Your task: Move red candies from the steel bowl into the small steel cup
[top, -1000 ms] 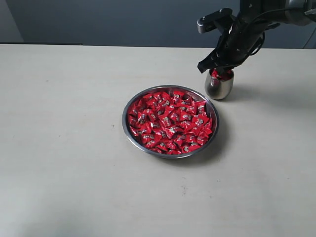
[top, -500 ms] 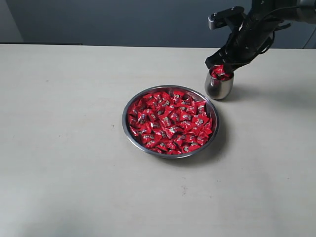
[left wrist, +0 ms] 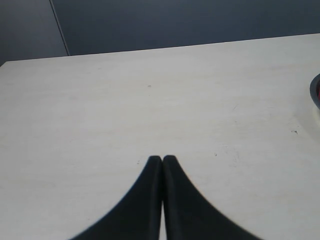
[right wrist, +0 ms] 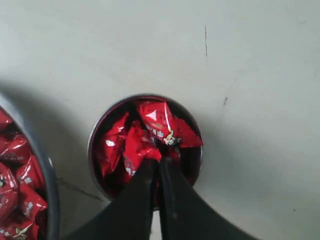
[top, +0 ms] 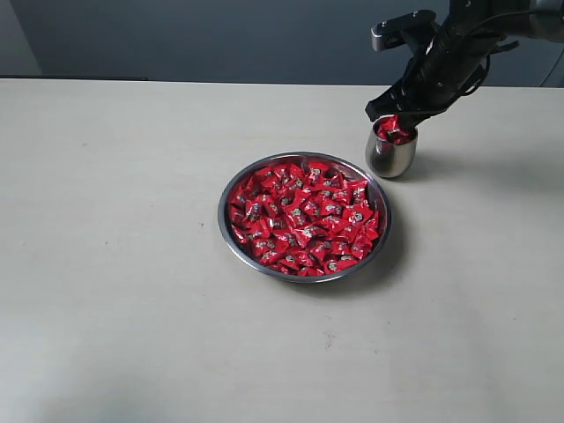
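The steel bowl point(top: 223, 211) sits mid-table, heaped with red candies point(top: 304, 220). Behind it to the right stands the small steel cup point(top: 392, 157), holding a few red candies point(right wrist: 117, 147). My right gripper point(top: 394, 121) hangs just above the cup's mouth. Its fingers are pressed together on the corner of one red candy point(right wrist: 162, 125), which lies across the cup's opening. The cup rim point(right wrist: 93, 150) and the bowl's edge point(right wrist: 44, 167) both show in the right wrist view. My left gripper point(left wrist: 162, 159) is shut and empty over bare table; the exterior view does not show it.
A sliver of the bowl's rim point(left wrist: 315, 92) shows at the edge of the left wrist view. The pale tabletop point(top: 115, 264) spreads wide to the left and front of the bowl. A dark wall point(top: 220, 35) runs behind the table's far edge.
Over the last second the right gripper shifted a little right above the cup, then held still. The bowl and cup stayed in place.
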Motion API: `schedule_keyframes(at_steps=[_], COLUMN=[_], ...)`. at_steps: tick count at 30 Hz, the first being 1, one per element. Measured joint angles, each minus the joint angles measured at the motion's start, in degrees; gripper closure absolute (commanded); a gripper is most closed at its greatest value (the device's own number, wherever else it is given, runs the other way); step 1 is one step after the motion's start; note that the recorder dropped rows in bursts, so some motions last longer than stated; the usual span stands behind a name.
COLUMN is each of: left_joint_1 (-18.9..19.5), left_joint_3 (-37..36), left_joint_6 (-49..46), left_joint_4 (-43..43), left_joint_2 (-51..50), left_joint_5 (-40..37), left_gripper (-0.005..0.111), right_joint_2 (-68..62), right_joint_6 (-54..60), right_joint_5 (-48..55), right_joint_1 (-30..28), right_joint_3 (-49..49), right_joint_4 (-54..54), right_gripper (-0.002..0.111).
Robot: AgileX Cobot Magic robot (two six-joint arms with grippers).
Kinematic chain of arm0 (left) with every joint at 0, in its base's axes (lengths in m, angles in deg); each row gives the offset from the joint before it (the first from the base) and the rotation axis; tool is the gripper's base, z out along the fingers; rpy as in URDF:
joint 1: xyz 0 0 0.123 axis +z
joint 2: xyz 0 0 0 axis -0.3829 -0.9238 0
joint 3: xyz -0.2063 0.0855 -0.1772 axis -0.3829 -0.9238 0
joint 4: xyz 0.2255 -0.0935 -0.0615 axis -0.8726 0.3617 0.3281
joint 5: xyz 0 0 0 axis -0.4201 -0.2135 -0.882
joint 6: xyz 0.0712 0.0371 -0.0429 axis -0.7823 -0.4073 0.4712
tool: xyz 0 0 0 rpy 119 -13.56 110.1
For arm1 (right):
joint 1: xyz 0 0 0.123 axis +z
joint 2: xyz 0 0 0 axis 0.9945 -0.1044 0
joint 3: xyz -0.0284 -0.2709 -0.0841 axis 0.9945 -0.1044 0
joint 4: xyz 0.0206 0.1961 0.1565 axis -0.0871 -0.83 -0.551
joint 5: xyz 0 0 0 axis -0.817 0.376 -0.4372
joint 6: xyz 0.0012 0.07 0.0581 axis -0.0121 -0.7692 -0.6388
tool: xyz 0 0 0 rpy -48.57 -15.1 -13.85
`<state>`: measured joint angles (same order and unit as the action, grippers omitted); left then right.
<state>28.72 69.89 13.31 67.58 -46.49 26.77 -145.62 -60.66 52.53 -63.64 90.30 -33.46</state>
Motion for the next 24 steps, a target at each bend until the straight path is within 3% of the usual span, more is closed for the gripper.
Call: schedule_keyframes(at_steps=[1,2,21,23,24], left_joint_1=[0.00,0.00,0.00,0.00,0.00], left_joint_3=[0.00,0.00,0.00,0.00,0.00], left_joint_6=[0.00,0.00,0.00,0.00,0.00], left_joint_4=[0.00,0.00,0.00,0.00,0.00], left_joint_2=[0.00,0.00,0.00,0.00,0.00], left_joint_5=[0.00,0.00,0.00,0.00,0.00], left_gripper=[0.106,0.106,0.106,0.106,0.106], right_joint_2=[0.00,0.00,6.94,8.01,8.60], right_joint_6=[0.00,0.00,-0.58,-2.02,-2.98], right_joint_5=[0.00,0.00,0.74,1.02,1.00], right_joint_1=[0.00,0.00,0.00,0.00,0.00], right_joint_3=[0.00,0.00,0.00,0.00,0.00], right_joint_4=[0.00,0.00,0.00,0.12,0.23], right_gripper=[0.080,0.079,0.080,0.087,0.098])
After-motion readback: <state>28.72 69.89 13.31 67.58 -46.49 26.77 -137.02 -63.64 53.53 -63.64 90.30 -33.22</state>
